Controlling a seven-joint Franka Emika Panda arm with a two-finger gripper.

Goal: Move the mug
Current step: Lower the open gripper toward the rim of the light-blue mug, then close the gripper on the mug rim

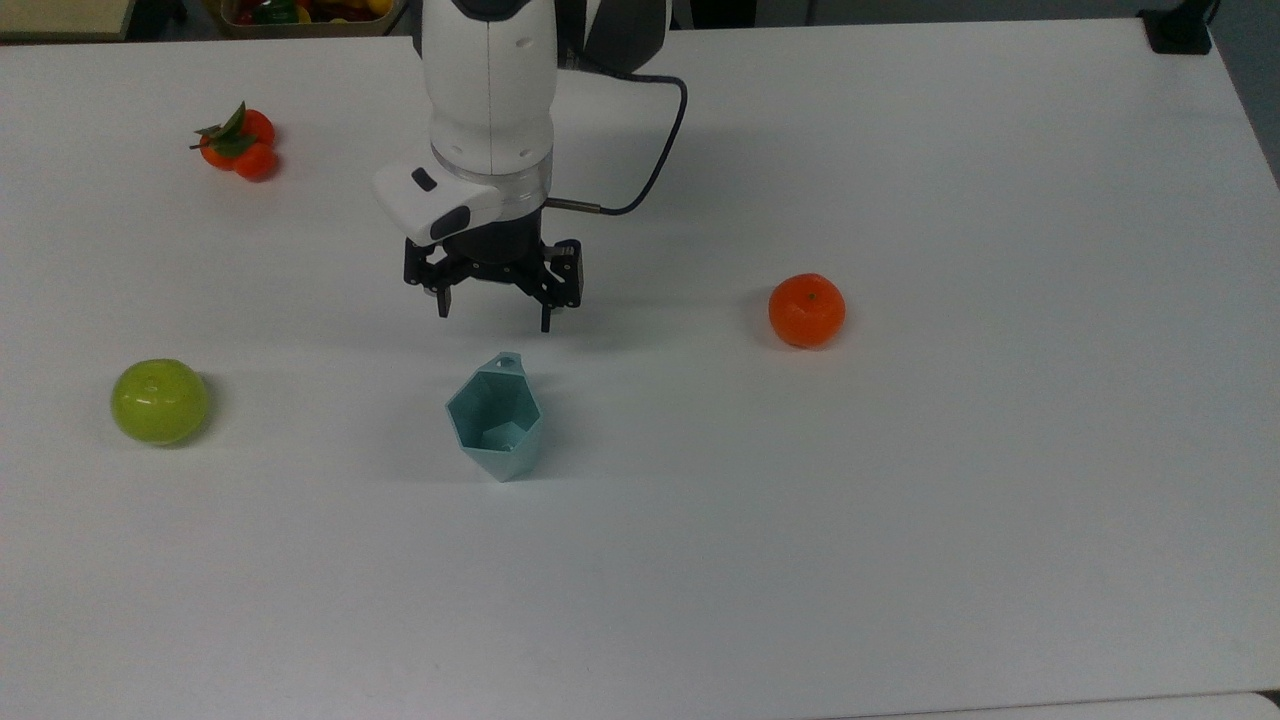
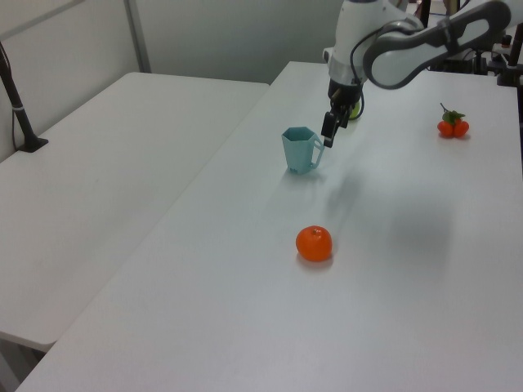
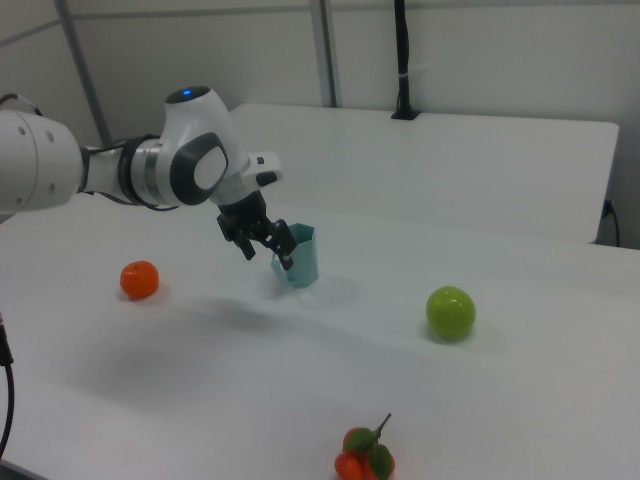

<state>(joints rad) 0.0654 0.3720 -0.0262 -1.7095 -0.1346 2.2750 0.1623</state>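
The gripper [image 1: 494, 318] is being held spread open and empty, fingers pointing down, just above centre in the top view. It is being carried on the white arm [image 1: 488, 90] that is reaching in from the top edge of that frame. In the left view the gripper [image 2: 330, 135] is being seen at upper centre, right beside the handle side of the mug; whether contact is being made cannot be told.

The mug [image 1: 496, 420] is being seen upright on the white table [image 1: 900, 500], just below the gripper in the top view, its handle tab turned toward the fingers. In the right view the mug [image 3: 301, 256] is being partly covered by the gripper [image 3: 267, 256] near frame centre.

A green apple [image 1: 159, 401] is sitting at the top view's left, an orange [image 1: 807, 310] at the top view's right, and a leafy cluster of small red-orange fruits in the upper left.
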